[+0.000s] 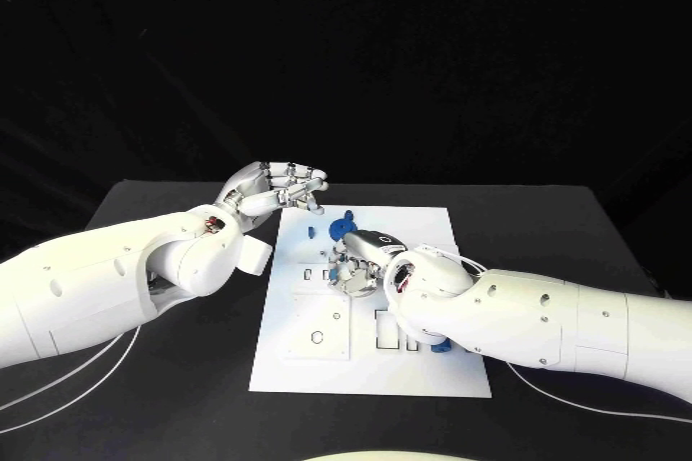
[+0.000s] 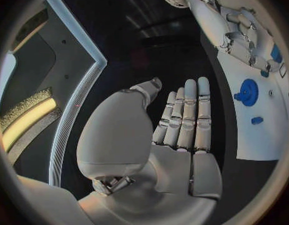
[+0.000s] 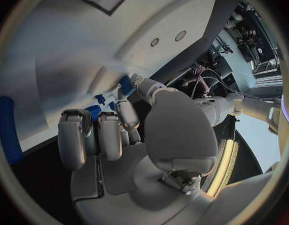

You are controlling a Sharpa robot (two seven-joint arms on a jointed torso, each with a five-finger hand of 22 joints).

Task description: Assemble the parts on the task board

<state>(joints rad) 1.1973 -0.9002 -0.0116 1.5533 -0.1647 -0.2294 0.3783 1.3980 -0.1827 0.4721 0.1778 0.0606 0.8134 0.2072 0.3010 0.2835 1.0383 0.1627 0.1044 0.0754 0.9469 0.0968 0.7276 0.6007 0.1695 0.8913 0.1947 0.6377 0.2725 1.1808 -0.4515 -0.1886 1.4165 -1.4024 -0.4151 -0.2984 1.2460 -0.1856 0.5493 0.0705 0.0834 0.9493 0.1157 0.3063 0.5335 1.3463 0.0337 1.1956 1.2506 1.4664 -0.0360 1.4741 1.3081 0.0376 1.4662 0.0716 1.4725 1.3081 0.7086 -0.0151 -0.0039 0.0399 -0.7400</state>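
The white task board (image 1: 310,366) is lying mid black tabletop (image 1: 173,401). The right hand (image 1: 361,266) is hovering over blue parts (image 1: 342,226), grip unclear. The left hand (image 1: 281,189) is hanging open and empty off the board's far corner.

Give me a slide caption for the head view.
Right hand works over the white task board near a blue part; left hand hovers empty.

White task board (image 1: 433,376) flat mid-table; blue round part (image 1: 340,226) near far edge.
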